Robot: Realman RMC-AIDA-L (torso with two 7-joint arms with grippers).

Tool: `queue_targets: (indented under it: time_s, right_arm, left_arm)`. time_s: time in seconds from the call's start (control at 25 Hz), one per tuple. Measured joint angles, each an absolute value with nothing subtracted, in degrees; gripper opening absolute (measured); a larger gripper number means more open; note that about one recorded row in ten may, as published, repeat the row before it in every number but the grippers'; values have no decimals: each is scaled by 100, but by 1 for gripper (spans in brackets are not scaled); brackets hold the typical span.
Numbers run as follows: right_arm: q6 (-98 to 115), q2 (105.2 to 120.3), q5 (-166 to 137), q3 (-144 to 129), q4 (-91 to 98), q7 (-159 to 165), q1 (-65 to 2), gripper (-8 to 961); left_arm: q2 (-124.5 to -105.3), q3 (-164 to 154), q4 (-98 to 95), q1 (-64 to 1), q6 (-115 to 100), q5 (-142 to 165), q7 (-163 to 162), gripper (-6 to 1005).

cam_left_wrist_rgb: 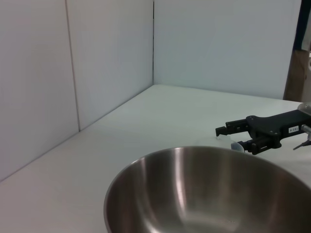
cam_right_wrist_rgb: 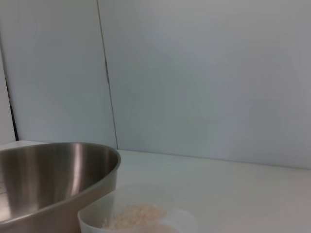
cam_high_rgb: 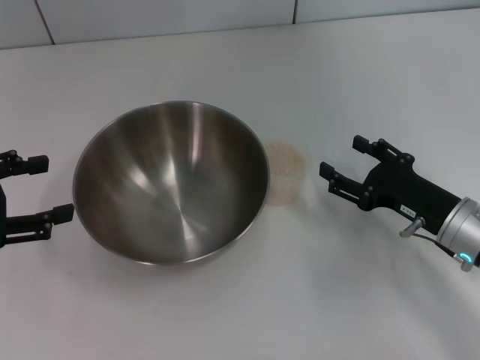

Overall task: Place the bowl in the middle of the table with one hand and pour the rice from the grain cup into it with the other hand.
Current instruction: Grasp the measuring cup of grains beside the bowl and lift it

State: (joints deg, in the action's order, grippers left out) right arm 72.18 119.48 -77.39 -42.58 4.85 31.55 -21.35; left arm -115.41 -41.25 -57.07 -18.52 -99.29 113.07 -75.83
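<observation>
white table (cam_high_rgb: 360,67) carries everything. steel bowl (cam_high_rgb: 171,180) sits upright and bare inside, nearer the table's left edge than its right. right gripper (cam_high_rgb: 345,165), fingers spread, hangs beside the cup on the side toward the right edge, not touching it. left gripper (cam_high_rgb: 41,187), also spread, flanks the bowl's left rim. clear cup (cam_high_rgb: 286,174) stands against the bowl's right side, holding pale rice (cam_high_rgb: 284,157).

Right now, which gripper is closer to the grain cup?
Right. The right gripper sits open just beside the grain cup, facing it. The left gripper is open across the bowl, far from the cup.
</observation>
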Motion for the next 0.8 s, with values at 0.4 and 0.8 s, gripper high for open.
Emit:
queue_targets:
  time_s: [0.4, 0.8]
  right_arm:
    - [6818, 11952, -7746, -4254, 433, 3165, -2391, 810]
    - [6711, 11961, -7707, -4187, 430, 3145, -2617, 809]
  left_arm:
    - [-11575, -4115, -5695, -1970, -9920, 11530, -7654, 835]
    - [-11576, -4126, -5701, -2052, -9908, 11743, -7772, 835]
